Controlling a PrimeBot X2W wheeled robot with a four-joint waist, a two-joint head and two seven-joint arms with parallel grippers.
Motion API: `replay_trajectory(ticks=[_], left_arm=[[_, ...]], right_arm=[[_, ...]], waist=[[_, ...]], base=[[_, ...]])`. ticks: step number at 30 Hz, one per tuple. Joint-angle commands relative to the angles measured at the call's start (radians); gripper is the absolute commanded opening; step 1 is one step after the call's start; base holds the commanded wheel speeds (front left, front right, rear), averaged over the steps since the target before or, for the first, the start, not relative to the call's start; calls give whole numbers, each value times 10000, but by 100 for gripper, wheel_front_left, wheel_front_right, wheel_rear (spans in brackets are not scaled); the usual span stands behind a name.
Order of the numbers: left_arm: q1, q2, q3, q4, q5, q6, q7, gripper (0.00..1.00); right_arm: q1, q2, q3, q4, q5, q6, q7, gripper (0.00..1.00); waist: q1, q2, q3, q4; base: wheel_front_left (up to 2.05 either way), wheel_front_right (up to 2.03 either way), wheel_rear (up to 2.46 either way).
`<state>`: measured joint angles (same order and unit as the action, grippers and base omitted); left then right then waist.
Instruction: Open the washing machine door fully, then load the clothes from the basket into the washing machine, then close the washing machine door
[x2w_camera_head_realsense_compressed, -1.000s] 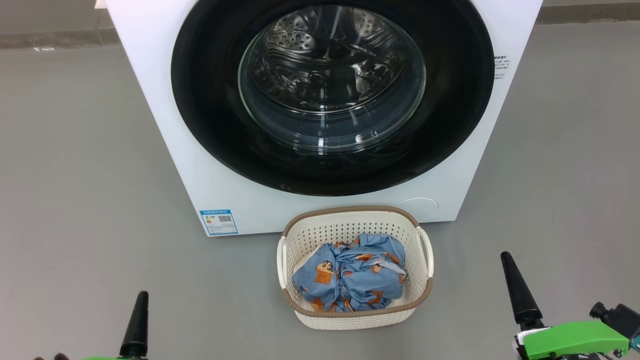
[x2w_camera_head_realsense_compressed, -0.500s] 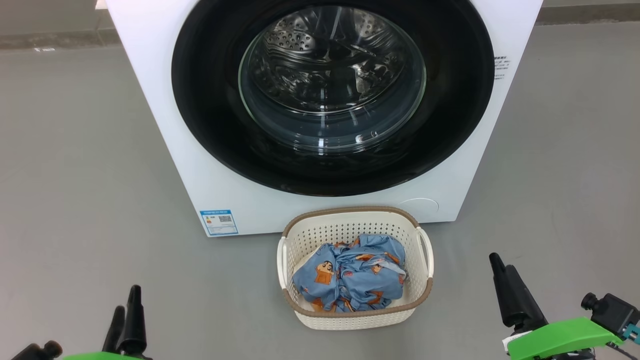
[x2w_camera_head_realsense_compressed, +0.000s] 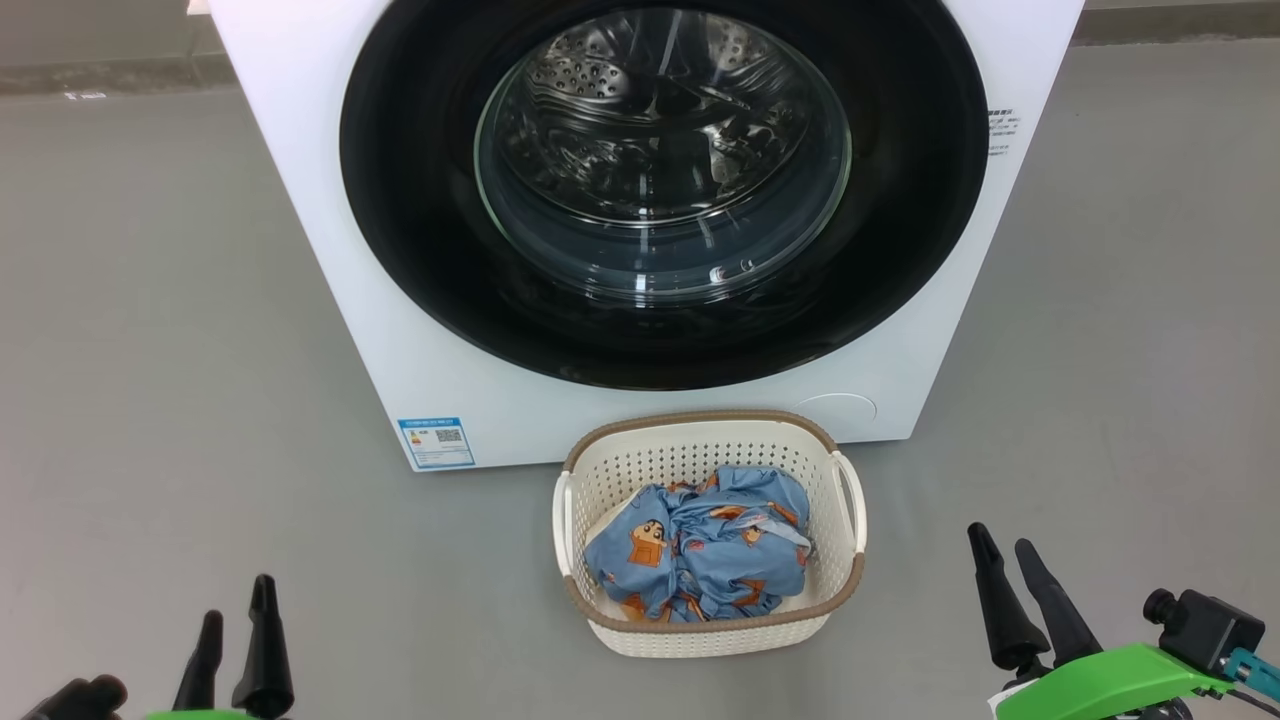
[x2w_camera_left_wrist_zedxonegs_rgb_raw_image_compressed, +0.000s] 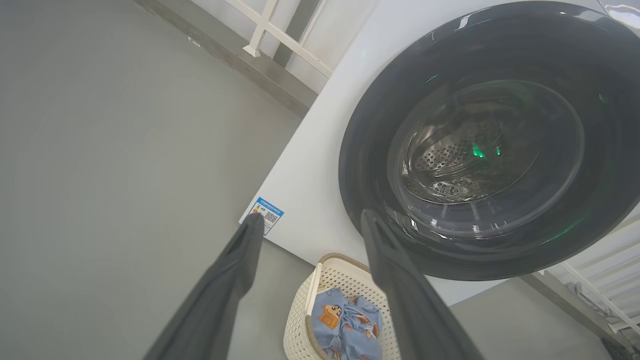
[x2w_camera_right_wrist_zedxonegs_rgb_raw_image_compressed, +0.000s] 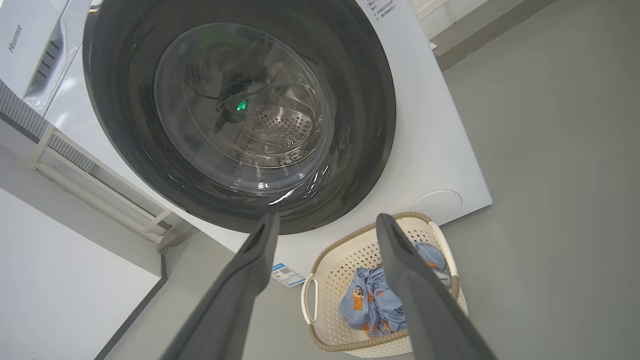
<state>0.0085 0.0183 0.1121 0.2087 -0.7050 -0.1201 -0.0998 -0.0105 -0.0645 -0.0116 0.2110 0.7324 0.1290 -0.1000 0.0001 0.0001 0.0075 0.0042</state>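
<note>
A smooth grey floor (x2w_camera_head_realsense_compressed: 150, 300) spread out on every side. Along its far edge ran a darker grey concrete kerb (x2w_camera_head_realsense_compressed: 110, 75), with a small pale scrap (x2w_camera_head_realsense_compressed: 85, 96) lying just before it. Behind stood a white barred metal frame (x2w_camera_left_wrist_zedxonegs_rgb_raw_image_compressed: 290, 45). In the middle sat the white washing machine lettered Hisense (x2w_camera_right_wrist_zedxonegs_rgb_raw_image_compressed: 30, 40), near a white slatted rack (x2w_camera_right_wrist_zedxonegs_rgb_raw_image_compressed: 70, 150).

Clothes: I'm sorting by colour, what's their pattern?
Clothes: light blue with orange-brown cartoon figures; head view shows it best.

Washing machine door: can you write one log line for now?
washing machine door: shut | clothes: in basket | basket: on floor by washing machine | left gripper: open, empty | right gripper: open, empty
</note>
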Motion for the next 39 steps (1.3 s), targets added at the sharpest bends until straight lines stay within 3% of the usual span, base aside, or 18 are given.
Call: replay_trajectory(ticks=[1, 39], left_arm=[[-96, 227, 276, -322, 440, -27, -144, 100], [220, 699, 359, 32, 5206, 69, -1235, 100]], right_arm=[[-237, -102, 150, -204, -389, 10, -153, 100], [-63, -167, 284, 206, -4779, 16, -1235, 100]], waist=[[-1, -1, 10, -3], [-1, -1, 28, -11]], base=[[0, 0, 0], [0, 0, 0]])
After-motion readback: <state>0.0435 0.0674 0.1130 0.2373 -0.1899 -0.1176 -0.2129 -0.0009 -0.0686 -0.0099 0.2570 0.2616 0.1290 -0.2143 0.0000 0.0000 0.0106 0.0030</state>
